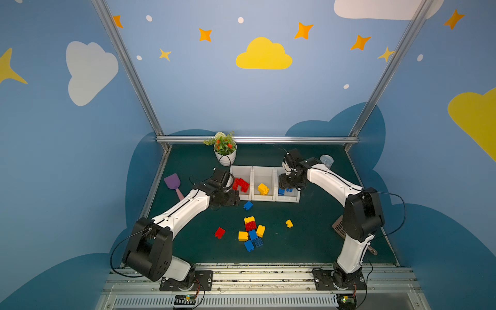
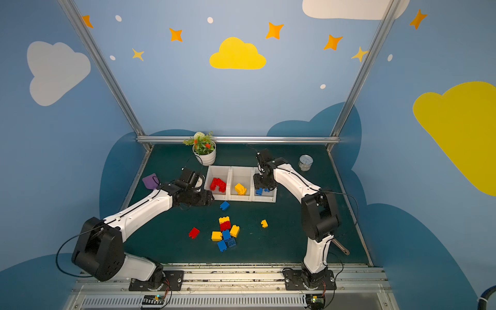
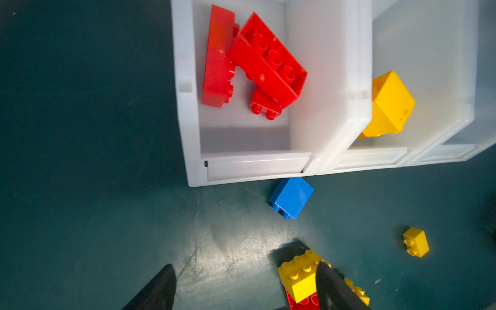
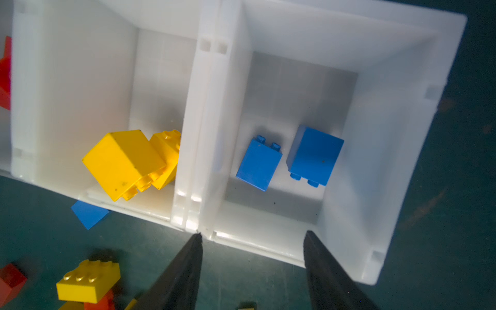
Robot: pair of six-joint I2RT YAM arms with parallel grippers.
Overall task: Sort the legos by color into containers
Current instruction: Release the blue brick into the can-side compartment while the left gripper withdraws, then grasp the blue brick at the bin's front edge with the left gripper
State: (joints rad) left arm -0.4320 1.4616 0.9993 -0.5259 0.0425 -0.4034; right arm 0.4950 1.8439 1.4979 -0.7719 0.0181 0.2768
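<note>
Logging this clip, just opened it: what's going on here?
Lego is being sorted by colour into three joined white bins: red bricks in the left bin, yellow bricks in the middle bin, blue bricks in the right bin. The right tool hangs open and empty over the right bin. The left tool is open and empty by the left bin's front. Roughly ten loose bricks lie unsorted on the mat.

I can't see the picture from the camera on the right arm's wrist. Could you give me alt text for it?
The right tool's two black fingers stand open, empty, at the front rim of a white bin holding two blue bricks. The bin beside it holds two yellow bricks; more bricks lie loose on the dark green mat.
</note>
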